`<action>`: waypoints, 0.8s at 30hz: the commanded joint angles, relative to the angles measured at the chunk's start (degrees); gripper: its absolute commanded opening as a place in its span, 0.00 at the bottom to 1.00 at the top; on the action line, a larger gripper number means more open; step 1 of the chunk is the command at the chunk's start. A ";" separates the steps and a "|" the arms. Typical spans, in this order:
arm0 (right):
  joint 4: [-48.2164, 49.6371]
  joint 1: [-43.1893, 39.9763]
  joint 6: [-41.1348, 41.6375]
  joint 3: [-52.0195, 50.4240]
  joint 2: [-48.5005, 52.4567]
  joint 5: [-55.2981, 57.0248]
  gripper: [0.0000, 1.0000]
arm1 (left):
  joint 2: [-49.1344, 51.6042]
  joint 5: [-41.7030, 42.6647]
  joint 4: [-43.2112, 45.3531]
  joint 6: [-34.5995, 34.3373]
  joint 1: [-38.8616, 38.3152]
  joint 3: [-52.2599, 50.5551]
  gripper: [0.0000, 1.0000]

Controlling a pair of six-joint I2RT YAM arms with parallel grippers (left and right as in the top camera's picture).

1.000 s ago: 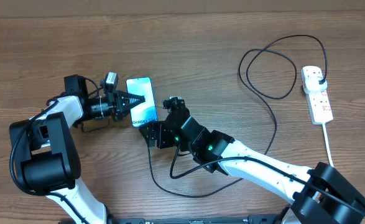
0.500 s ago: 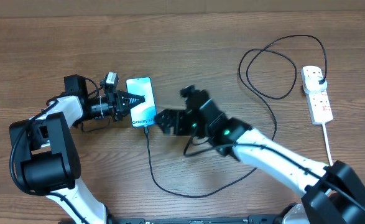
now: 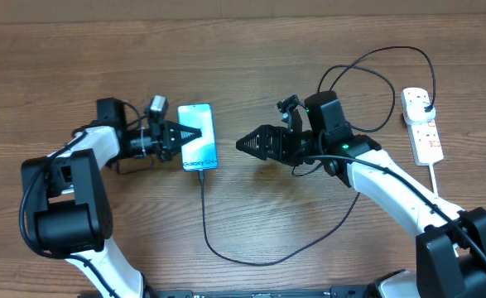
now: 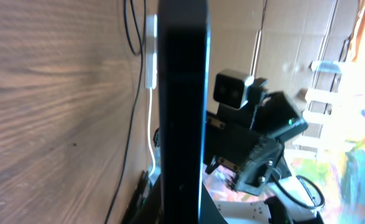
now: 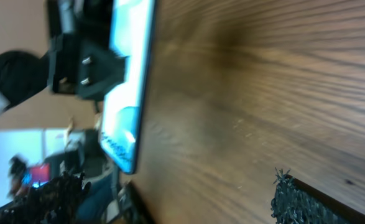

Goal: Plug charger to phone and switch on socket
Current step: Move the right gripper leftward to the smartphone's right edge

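While the left end effector (image 3: 185, 135) gripped the phone (image 3: 203, 147), the socket (image 3: 424, 126) lay rightward, behind the nearer right end effector (image 3: 247, 143), its jaws open.

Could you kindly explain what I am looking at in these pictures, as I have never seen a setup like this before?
These are two robot arms at a wooden table. The wide picture looks down from above; the other two come from cameras on each wrist. The left pincer grips the phone, whose dark edge runs down the left wrist view and whose lit screen shows in the right wrist view. The right pincer holds nothing and points toward the phone from a gap away. The charger, a thin black cable, runs from the phone's lower end in a long loop to the socket, a white power strip at the far right.
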 commanded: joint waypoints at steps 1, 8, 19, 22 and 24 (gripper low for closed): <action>0.20 0.24 -5.29 0.76 -1.57 -9.20 1.00 | -1.29 3.89 0.04 -2.03 -2.56 -0.22 0.04; -1.29 1.97 -5.29 0.70 -1.53 -9.16 0.88 | -1.29 3.91 0.37 -5.38 -6.97 0.24 0.04; 4.09 2.64 -5.70 -1.90 2.78 -12.35 0.81 | -1.29 3.91 1.77 -4.76 -8.61 0.66 0.04; 8.07 2.67 -5.70 -3.19 4.63 -15.41 0.75 | -1.29 3.89 1.84 -4.72 -8.61 0.66 0.04; 8.31 2.73 -5.77 -3.30 6.10 -15.10 0.68 | -1.29 3.89 2.27 -4.66 -8.63 0.66 0.04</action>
